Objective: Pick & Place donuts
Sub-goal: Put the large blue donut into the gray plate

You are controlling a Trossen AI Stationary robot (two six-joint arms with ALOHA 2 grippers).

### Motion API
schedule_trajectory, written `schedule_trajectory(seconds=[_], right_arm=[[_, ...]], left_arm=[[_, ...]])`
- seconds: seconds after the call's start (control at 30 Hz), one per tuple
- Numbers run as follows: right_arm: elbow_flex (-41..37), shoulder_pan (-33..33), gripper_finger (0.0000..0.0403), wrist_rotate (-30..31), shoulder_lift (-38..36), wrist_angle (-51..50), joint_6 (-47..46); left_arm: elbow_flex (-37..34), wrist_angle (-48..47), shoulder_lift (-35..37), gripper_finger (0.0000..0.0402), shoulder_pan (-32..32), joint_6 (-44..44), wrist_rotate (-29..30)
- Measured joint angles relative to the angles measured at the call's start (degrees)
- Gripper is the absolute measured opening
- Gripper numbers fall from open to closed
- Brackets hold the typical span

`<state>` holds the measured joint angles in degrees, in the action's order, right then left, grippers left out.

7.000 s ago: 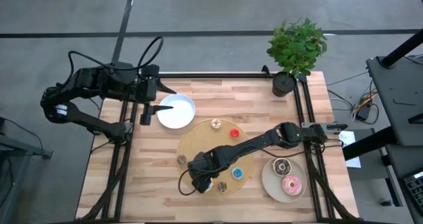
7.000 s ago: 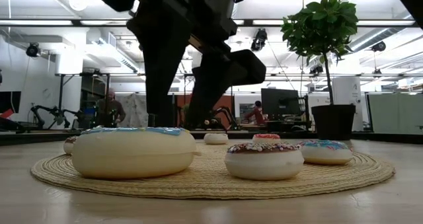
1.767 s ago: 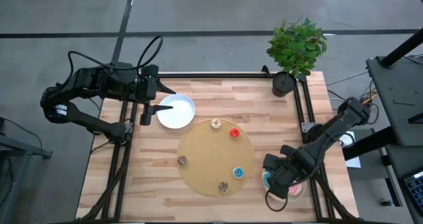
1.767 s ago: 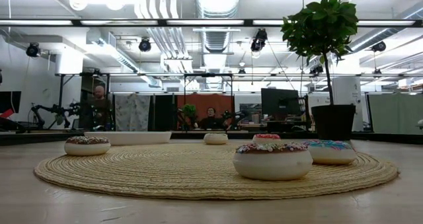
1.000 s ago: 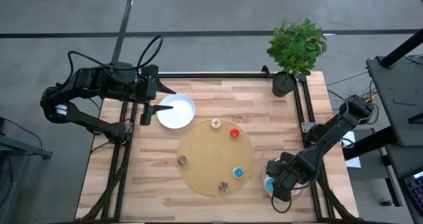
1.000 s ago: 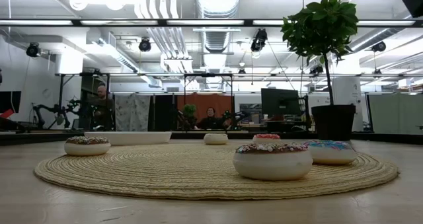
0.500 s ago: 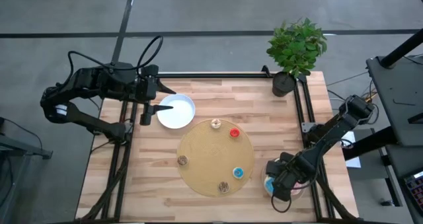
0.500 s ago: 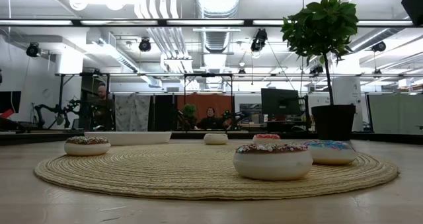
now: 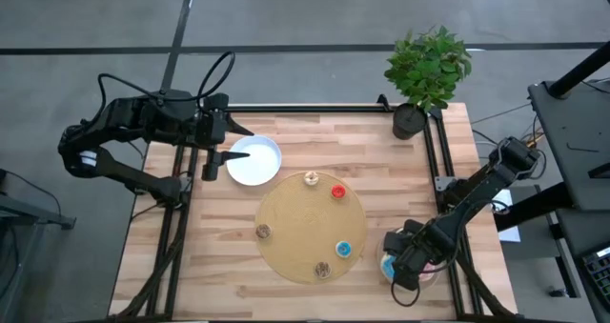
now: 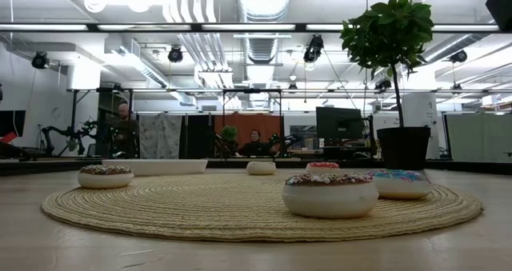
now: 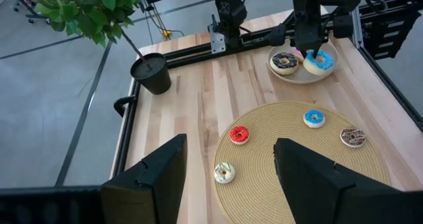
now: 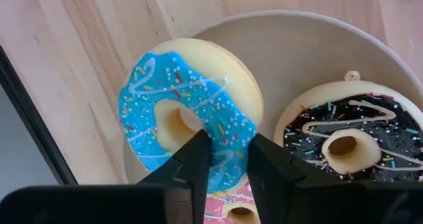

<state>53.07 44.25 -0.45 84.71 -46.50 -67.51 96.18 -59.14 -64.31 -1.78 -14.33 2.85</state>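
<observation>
The large blue-iced donut (image 12: 188,112) is in my right gripper (image 12: 228,151), over the near-left side of the beige plate (image 12: 297,26) at the table's near right. A chocolate donut (image 12: 344,145) lies flat on that plate, and a pink one (image 12: 231,209) peeks out under the blue one. Several small donuts lie on the round woven mat (image 9: 295,218): red (image 9: 337,191), blue (image 9: 343,251) and brown (image 9: 262,231) among them. My left gripper (image 9: 243,144) hangs open over the white plate (image 9: 262,166) at the far left. My right gripper pinches the blue donut's ring (image 12: 228,135): one finger (image 12: 198,158) stands at the hole, the other (image 12: 264,161) outside the rim. The fingers come from above, pointing down. The donut sits tilted, its lower side on the pink donut and one edge over the plate's rim.
A potted plant (image 9: 410,121) stands at the table's far right corner. Black frame rails (image 9: 440,171) run along the table's left and right sides. Bare wood lies between the mat and the near edge. People show in the room behind, in the low view.
</observation>
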Motion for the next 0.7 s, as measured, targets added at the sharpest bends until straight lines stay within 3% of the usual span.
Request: schedule_trajectory(seconds=[0.7], right_arm=[[-0.9,0.0,0.0150,0.0,0.0,0.2,-2.6]], left_arm=[[0.0,0.0,0.0,0.0199,0.0,1.0,0.0]])
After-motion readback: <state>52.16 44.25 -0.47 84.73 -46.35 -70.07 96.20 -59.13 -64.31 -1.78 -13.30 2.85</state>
